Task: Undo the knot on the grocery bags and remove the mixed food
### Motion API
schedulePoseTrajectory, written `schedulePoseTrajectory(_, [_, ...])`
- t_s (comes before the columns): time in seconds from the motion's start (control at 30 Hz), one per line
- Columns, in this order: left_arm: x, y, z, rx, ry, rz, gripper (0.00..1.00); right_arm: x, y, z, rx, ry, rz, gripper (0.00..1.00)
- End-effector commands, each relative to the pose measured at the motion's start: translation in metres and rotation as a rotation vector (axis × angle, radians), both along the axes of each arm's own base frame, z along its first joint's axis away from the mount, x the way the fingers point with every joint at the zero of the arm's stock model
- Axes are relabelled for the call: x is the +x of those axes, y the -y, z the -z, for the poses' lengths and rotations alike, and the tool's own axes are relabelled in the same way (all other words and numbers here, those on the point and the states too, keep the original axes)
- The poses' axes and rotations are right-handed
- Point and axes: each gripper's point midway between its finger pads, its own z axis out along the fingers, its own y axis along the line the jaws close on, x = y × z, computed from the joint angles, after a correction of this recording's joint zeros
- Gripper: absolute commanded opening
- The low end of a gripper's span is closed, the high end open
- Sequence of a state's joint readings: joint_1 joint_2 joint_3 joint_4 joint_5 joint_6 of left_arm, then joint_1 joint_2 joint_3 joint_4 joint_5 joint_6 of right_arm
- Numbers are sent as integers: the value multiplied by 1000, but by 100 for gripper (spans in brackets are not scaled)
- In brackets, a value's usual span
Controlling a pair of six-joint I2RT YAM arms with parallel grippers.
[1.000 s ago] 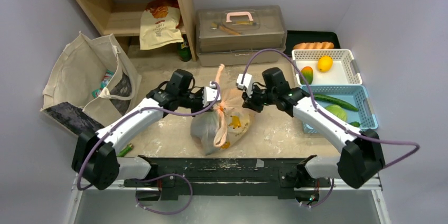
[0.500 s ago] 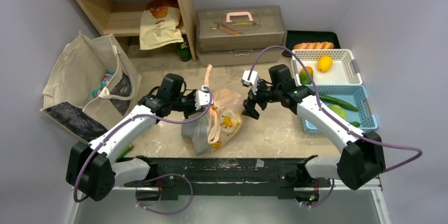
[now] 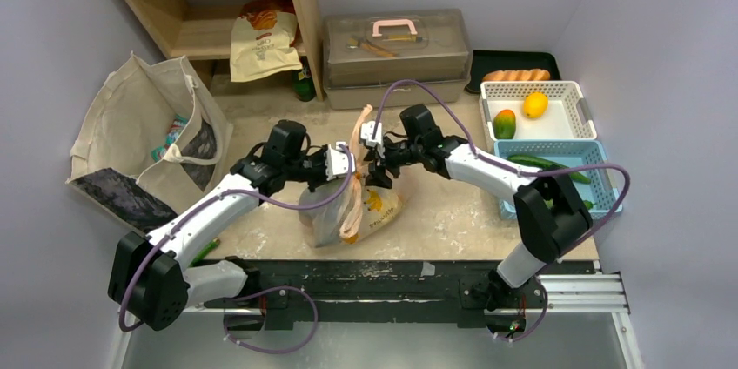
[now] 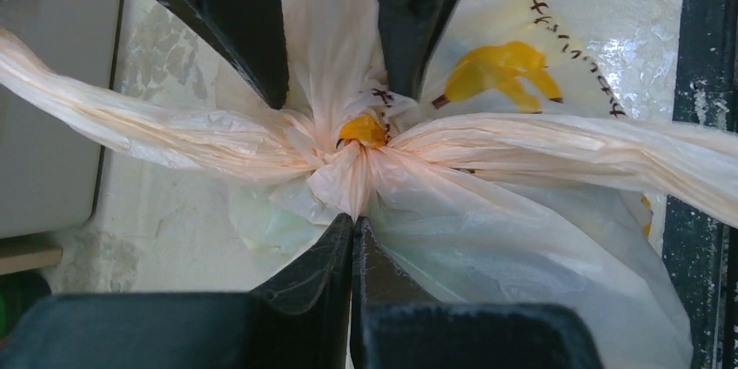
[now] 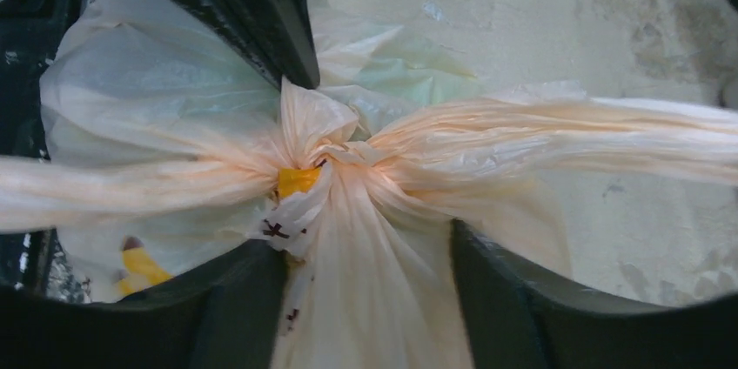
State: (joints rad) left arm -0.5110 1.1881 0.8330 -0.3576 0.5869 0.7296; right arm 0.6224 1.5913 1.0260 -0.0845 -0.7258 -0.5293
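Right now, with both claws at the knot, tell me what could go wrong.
1. The left claw is shut on thin grocery bag film right beside the tight knot; a pull there may tighten it or tear the film.
2. The right claw stands open astride the knot; closing, it could catch bunched film instead.

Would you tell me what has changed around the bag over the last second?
The right gripper opened, drew back to the right, then swung in left. Its jaws now stand open astride the knot. The left gripper shifted left, dragging the bag with it. Unchanged: the left gripper's hold on the plastic by the knot, the knot still tied, the tote in place.
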Motion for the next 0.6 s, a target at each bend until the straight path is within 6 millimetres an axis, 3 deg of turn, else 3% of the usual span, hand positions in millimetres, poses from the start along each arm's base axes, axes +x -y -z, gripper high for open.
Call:
schedulePoseTrajectory(0.0, [13,10,-35,-67,117,-1,0,14,-14,-13,9,96,-54,49])
schedulePoseTrajectory(0.1, [12,6,-35,-60,122,-13,0,15,-2,-2,-53,85,-3,0])
schedulePoseTrajectory(0.57, [-4,-35,-2,14,72,-6,0,21,71,3,-149,133,227,0])
